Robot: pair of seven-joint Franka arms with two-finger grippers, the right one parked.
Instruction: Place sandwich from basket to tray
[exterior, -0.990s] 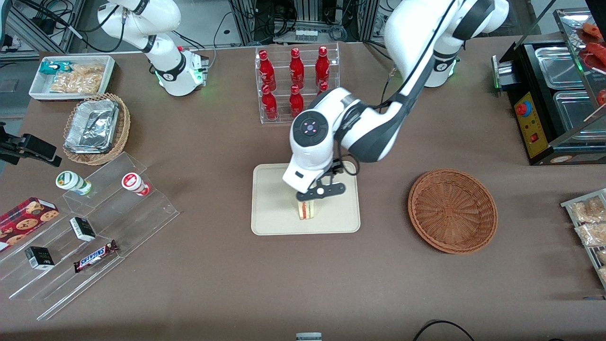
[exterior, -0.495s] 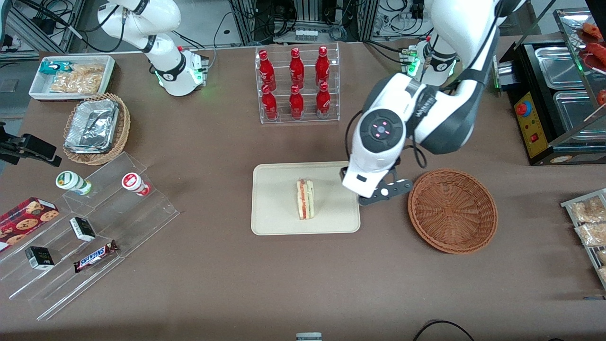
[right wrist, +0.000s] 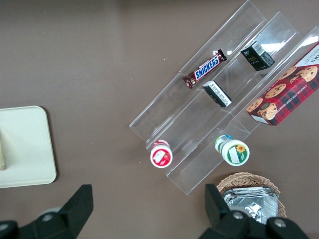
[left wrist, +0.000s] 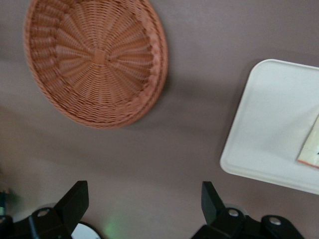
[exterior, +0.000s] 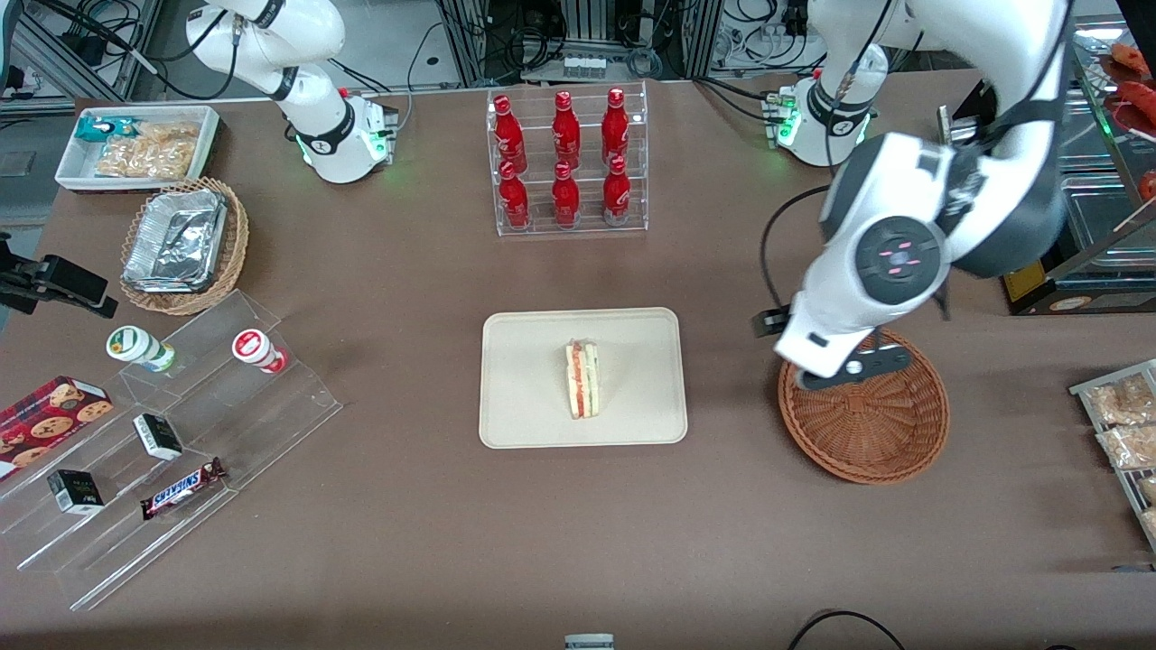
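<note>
With the sandwich point(exterior: 583, 379) set on the tray point(exterior: 524, 424), the gripper point(left wrist: 142, 201), fingers point(left wrist: 75, 201) released above the empty basket point(exterior: 890, 433), is best lifted clear.

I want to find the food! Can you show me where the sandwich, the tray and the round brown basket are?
sandwich point(exterior: 582, 379): front view, on its striped cut edge.
tray point(exterior: 524, 361): front view, on its bare surface.
basket point(exterior: 871, 442): front view, on its woven floor.
gripper point(left wrist: 142, 204): left wrist view, open, above the table.
</note>
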